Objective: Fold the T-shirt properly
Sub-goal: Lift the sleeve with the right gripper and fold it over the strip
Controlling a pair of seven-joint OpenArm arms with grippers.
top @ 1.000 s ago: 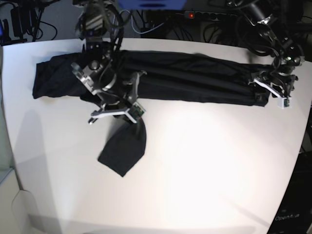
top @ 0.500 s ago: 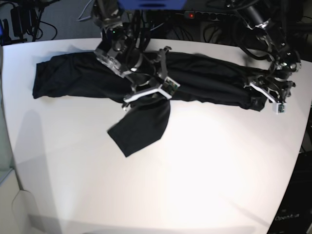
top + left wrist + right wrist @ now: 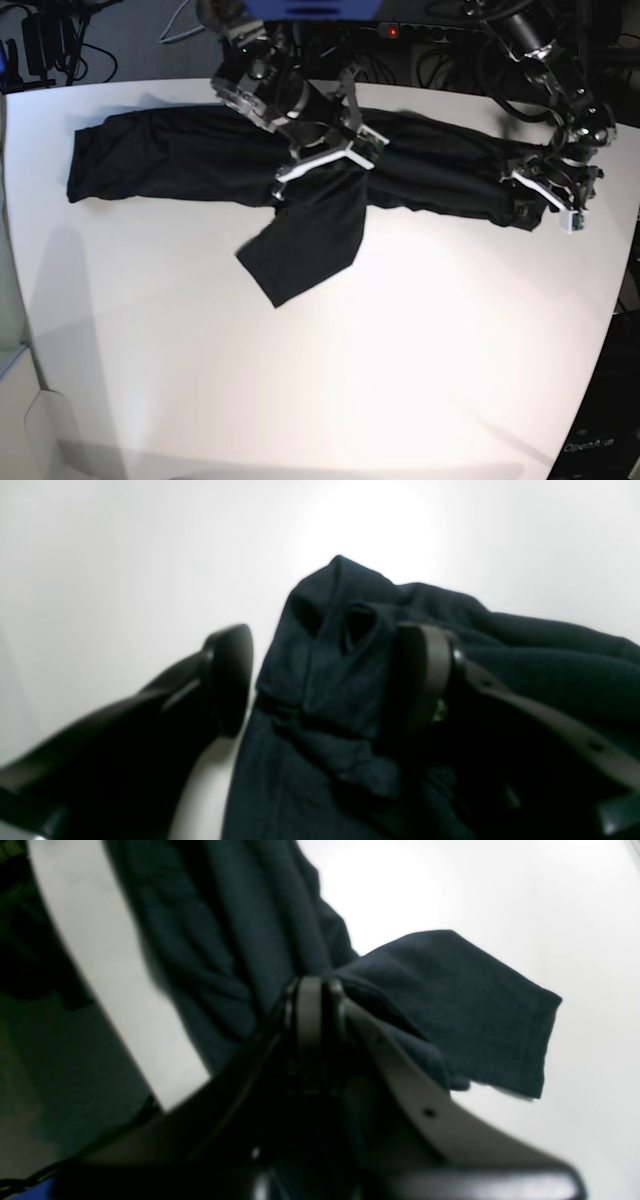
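T-shirt [image 3: 200, 160] is lying across the far half of the white tabletop [image 3: 400, 350] as a long dark band running left to right, with one flap [image 3: 305, 240] hanging toward the near side around the middle. Right pincer [image 3: 325, 165] is clamping fully closed on the shirt fabric at the top of that flap — wrist view is showing cloth pinched between the tips. Left pincer [image 3: 548, 195] is sitting at the shirt's right end, jaws standing wide apart — one finger [image 3: 227, 675] over bare tabletop, the other finger [image 3: 425, 675] hovering over bunched fabric, nothing gripped.
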